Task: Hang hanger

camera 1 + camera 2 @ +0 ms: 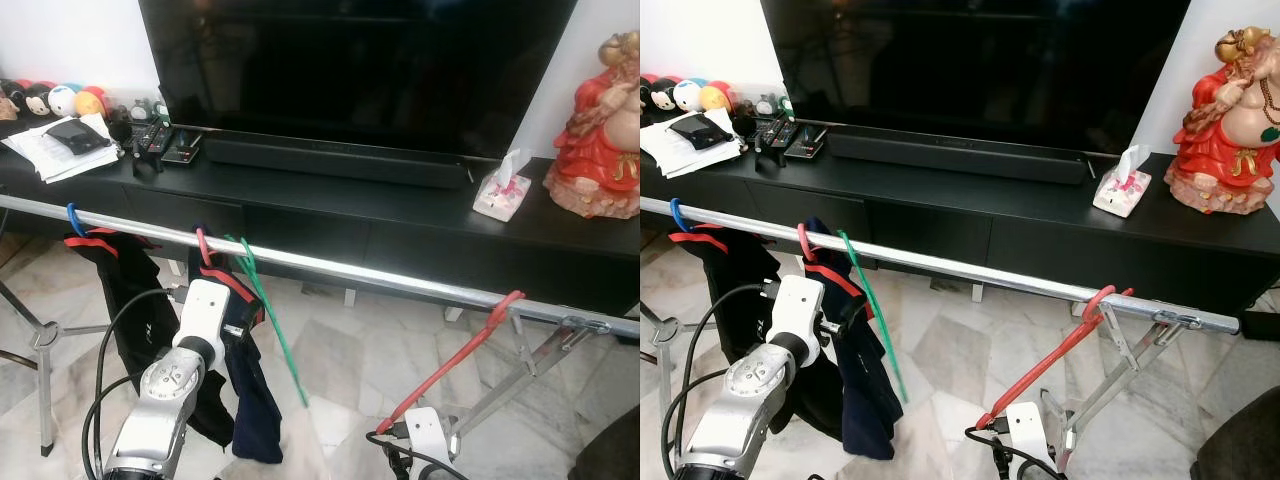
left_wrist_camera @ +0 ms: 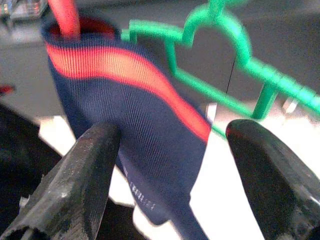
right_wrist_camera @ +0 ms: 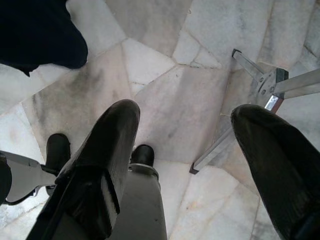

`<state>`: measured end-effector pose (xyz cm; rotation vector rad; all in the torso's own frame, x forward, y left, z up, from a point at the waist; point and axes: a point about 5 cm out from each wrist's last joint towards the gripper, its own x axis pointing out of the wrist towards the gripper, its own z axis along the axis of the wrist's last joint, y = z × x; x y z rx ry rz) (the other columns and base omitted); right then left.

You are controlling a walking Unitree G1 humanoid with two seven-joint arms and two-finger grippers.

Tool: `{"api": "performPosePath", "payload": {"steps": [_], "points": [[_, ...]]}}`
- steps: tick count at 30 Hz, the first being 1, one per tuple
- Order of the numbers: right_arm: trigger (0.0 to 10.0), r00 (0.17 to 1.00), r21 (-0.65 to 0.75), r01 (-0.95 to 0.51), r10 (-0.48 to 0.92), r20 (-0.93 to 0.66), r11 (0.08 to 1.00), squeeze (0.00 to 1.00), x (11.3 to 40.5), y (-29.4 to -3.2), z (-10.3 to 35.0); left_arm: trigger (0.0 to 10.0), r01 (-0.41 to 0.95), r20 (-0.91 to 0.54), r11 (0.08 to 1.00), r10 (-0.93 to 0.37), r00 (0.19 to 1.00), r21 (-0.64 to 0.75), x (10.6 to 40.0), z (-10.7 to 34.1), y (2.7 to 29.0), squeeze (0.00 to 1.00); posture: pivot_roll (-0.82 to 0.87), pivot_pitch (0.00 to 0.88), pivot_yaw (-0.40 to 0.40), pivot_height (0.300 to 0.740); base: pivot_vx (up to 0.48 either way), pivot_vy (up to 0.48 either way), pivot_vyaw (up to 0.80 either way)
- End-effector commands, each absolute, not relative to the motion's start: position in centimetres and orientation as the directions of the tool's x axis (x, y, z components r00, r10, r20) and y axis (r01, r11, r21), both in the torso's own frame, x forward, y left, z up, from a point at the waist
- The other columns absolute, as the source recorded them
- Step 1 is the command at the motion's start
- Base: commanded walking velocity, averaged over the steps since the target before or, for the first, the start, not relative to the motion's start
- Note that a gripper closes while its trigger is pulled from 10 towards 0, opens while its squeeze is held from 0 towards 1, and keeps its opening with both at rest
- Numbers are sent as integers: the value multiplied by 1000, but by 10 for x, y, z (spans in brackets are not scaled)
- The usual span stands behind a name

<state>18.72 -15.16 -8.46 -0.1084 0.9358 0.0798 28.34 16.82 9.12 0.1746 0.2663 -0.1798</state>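
A silver rail (image 1: 350,268) runs across in front of the TV cabinet. A green hanger (image 1: 270,320) hangs bare on it, beside a navy garment with a red stripe (image 1: 255,400) on a pink hook. At the rail's right end a red hanger (image 1: 460,355) is hooked on and slants down. My left gripper (image 2: 172,135) is open, its fingers either side of the navy garment (image 2: 135,115), with the green hanger (image 2: 220,30) just beyond. My right gripper (image 3: 187,112) is open and empty, pointing down at the floor; its wrist (image 1: 425,432) sits by the red hanger's lower end.
A black garment (image 1: 125,290) hangs on a blue hook at the rail's left. The rack's metal legs (image 1: 520,370) and a tripod leg (image 1: 40,340) stand on the marble floor. On the black cabinet (image 1: 400,215) are a TV, a tissue box (image 1: 503,190), a red statue (image 1: 600,140) and remotes (image 1: 160,140).
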Motion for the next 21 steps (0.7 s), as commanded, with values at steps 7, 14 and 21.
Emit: {"api": "performPosePath", "payload": {"steps": [7,14,21], "points": [[10000,584,-56,-109,18,-812,992,0,185,-152,-86,10000,63,-347,985,-4,938,159,290,101,177,0,-25,25,-32,740,0,0,0],[10000,584,-55,-99,13,-811,994,0,185,-152,-86,10000,24,-397,995,19,918,102,292,91,175,0,-23,36,-33,740,0,0,0],[10000,586,-55,-96,11,-810,994,0,186,-152,-85,6863,8,-383,996,28,923,92,304,87,174,0,-22,37,-35,740,0,0,0]]}}
